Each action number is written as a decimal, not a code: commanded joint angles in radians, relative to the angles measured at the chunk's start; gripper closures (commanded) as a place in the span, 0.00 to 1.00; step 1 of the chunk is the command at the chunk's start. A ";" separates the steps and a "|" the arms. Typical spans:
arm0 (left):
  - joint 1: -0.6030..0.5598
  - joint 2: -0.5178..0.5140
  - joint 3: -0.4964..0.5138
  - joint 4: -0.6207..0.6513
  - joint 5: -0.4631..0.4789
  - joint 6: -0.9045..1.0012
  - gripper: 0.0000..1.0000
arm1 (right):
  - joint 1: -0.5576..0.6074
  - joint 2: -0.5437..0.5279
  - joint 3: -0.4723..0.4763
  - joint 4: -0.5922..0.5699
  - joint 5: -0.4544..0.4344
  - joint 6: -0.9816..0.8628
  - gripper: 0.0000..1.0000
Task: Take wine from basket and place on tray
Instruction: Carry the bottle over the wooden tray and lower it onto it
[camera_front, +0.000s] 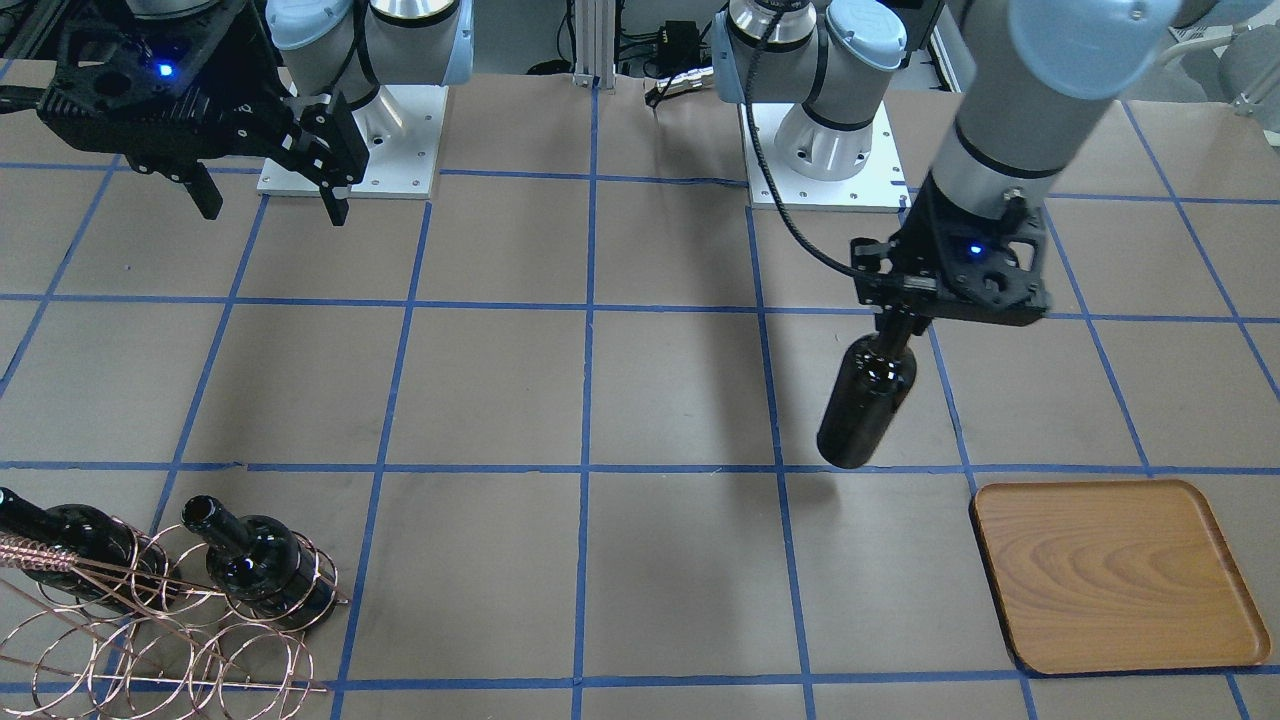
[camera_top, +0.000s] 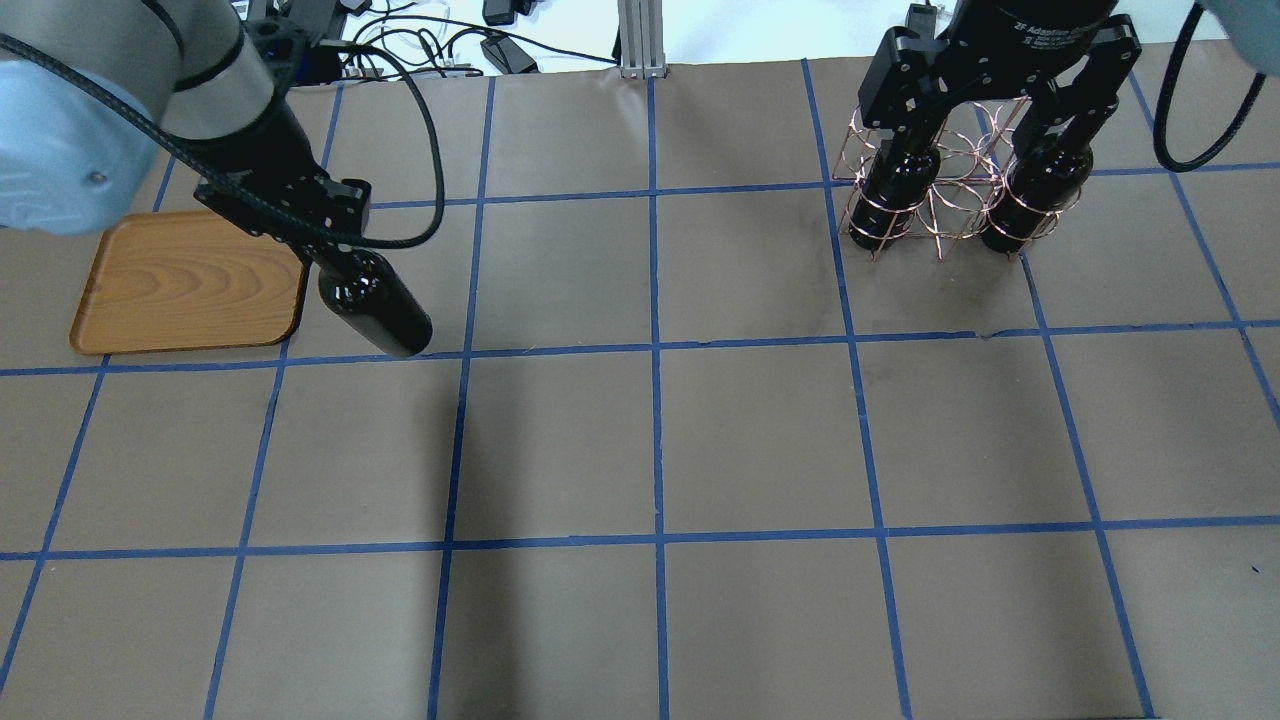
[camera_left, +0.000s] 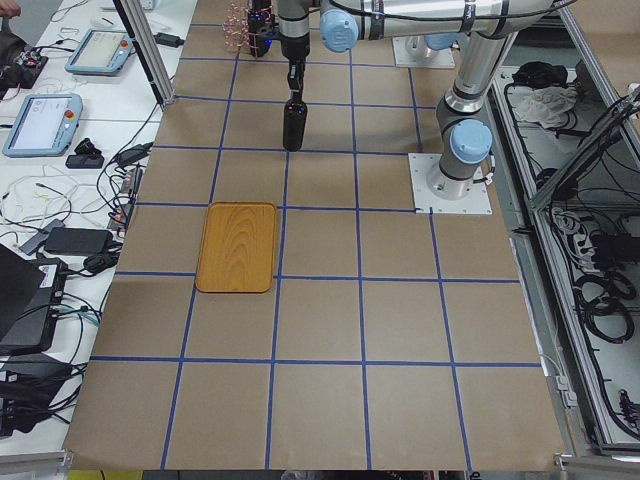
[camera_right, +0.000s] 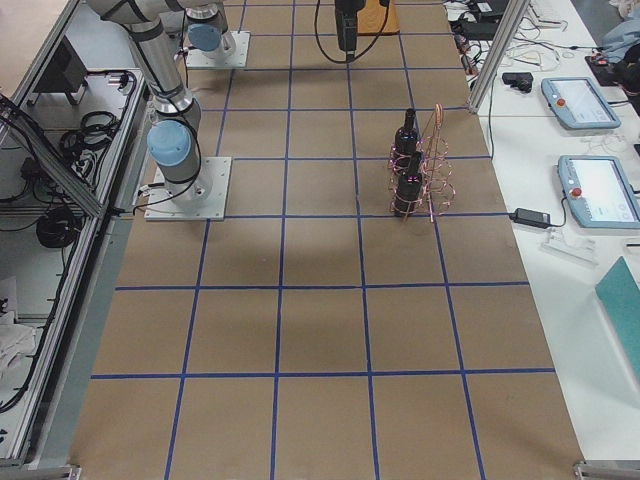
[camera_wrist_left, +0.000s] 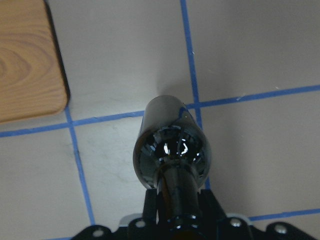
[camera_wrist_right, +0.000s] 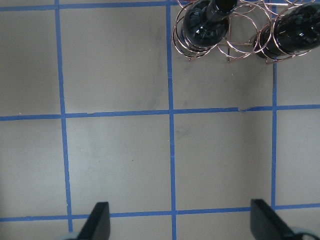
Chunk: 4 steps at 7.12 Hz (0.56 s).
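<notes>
My left gripper (camera_front: 905, 322) is shut on the neck of a near-black wine bottle (camera_front: 866, 403) that hangs base-down above the table, beside the wooden tray (camera_front: 1115, 577). The overhead view shows the bottle (camera_top: 376, 306) just right of the tray (camera_top: 190, 282); the left wrist view shows the bottle (camera_wrist_left: 172, 155) and a tray corner (camera_wrist_left: 27, 60). My right gripper (camera_front: 270, 200) is open and empty, raised near the robot's base. The copper wire basket (camera_front: 150, 620) holds two more bottles (camera_front: 262, 565); it also shows in the right wrist view (camera_wrist_right: 235, 35).
Brown paper with blue tape grid lines (camera_top: 655, 350) covers the table. The two arm bases (camera_front: 825, 140) stand at the table's robot side. Cables and teach pendants (camera_left: 45, 120) lie on benches beyond the table's edge.
</notes>
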 joint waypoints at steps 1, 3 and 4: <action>0.160 -0.103 0.159 0.000 -0.002 0.200 1.00 | 0.001 -0.002 0.000 0.000 0.001 0.000 0.00; 0.287 -0.201 0.247 0.014 -0.007 0.335 1.00 | 0.001 -0.002 0.000 0.000 0.003 0.000 0.00; 0.315 -0.247 0.288 0.023 -0.010 0.368 1.00 | 0.001 -0.002 0.000 0.000 0.001 0.000 0.00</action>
